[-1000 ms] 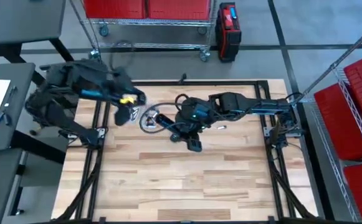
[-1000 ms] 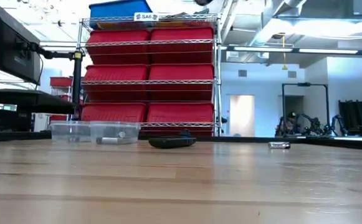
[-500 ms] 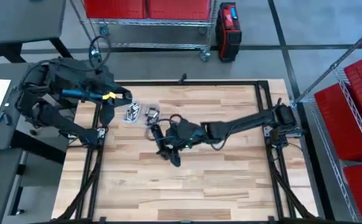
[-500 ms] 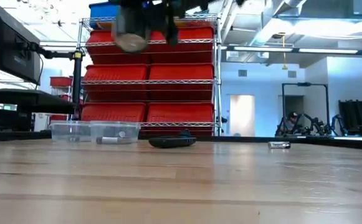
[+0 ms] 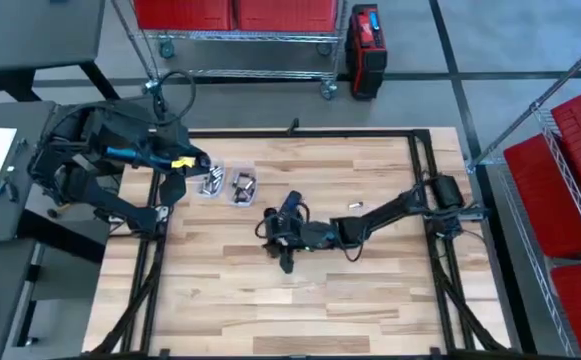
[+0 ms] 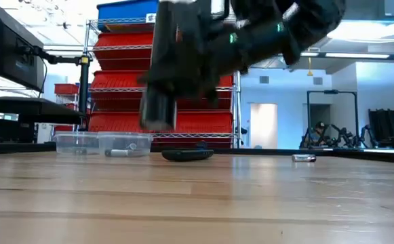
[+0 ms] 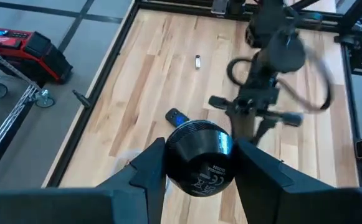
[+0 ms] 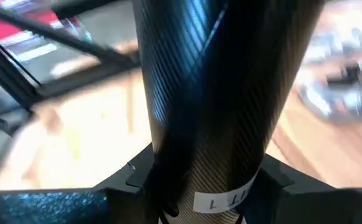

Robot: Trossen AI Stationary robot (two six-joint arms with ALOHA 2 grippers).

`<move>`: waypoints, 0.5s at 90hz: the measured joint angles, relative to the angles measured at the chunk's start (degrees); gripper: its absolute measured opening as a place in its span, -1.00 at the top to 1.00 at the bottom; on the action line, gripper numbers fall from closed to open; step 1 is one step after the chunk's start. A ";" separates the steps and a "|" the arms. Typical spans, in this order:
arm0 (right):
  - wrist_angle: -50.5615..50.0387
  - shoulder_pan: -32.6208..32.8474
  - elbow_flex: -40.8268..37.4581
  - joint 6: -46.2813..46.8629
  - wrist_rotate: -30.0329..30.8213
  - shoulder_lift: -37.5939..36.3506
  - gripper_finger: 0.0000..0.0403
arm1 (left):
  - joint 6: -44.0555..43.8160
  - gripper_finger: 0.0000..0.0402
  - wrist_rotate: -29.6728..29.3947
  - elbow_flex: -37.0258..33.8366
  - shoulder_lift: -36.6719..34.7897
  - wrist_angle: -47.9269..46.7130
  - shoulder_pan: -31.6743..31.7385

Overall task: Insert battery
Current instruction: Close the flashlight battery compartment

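Right gripper (image 5: 288,262) over bench (image 5: 370,300) centre, jaws pinching a black flashlight body (image 8: 218,93). Loose battery (image 5: 355,206) between 2 and 3 o'clock from it. Left gripper (image 5: 175,187) at bench's 10 o'clock edge, jaws clamping a black round cap (image 7: 199,155), beside two clear trays (image 5: 225,184).

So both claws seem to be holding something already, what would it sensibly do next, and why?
Probably the left gripper should set its round black part down on the table. The right gripper is clamped on the black tube, so neither is free for a battery. The clear containers of batteries lie beside the left gripper.
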 joint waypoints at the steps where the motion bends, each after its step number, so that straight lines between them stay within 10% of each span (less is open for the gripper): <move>1: 0.02 0.13 -0.01 0.02 0.31 0.44 0.31 | -0.01 0.35 0.00 0.00 -0.01 -0.01 -0.06; 45: 1.81 3.66 2.44 -13.11 5.49 5.25 0.31 | -0.26 0.34 0.00 0.00 -0.06 -0.10 -0.59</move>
